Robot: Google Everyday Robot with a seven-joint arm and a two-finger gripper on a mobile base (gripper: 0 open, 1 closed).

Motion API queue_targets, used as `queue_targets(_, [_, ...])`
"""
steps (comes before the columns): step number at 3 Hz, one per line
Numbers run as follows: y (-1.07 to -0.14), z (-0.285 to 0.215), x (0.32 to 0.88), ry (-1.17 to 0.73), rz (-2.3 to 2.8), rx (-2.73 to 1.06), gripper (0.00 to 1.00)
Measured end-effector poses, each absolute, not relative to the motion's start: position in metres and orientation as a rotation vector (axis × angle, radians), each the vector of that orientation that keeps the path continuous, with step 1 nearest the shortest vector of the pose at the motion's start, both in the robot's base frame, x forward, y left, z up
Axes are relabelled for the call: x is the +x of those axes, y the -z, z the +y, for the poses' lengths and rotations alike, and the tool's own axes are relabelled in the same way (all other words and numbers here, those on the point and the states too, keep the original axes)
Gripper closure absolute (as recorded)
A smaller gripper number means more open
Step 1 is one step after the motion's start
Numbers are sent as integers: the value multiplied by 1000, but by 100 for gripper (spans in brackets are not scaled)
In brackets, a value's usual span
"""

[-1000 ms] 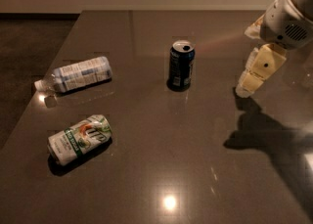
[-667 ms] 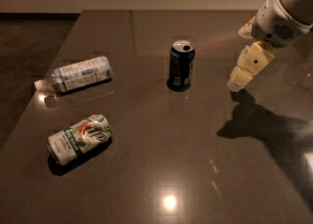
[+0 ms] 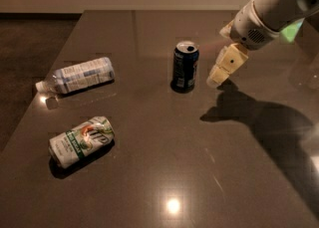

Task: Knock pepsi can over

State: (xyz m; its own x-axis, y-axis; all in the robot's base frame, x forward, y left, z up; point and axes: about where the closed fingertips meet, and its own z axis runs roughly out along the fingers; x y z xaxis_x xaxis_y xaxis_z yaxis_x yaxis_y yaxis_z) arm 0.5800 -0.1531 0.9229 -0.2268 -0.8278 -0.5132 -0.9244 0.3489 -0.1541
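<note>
**Dark surface, can upright, pincer at its right**

Glossy brown surface fills the camera view, with a pale wall behind it. The pepsi can stands upright near the middle, silver top up. Just beside it to the right, not touching, hangs the pincer, cream-coloured and angled down toward the can's base from the white arm; it is wide apart. Well to the left, a clear plastic bottle lies on its side. Nearer the front, a white-and-green can also lies toppled.
</note>
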Motion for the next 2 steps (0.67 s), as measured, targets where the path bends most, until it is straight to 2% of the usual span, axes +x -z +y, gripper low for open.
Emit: queue_targets(2, [-905, -121, 616, -289, 2081, -1506, 0])
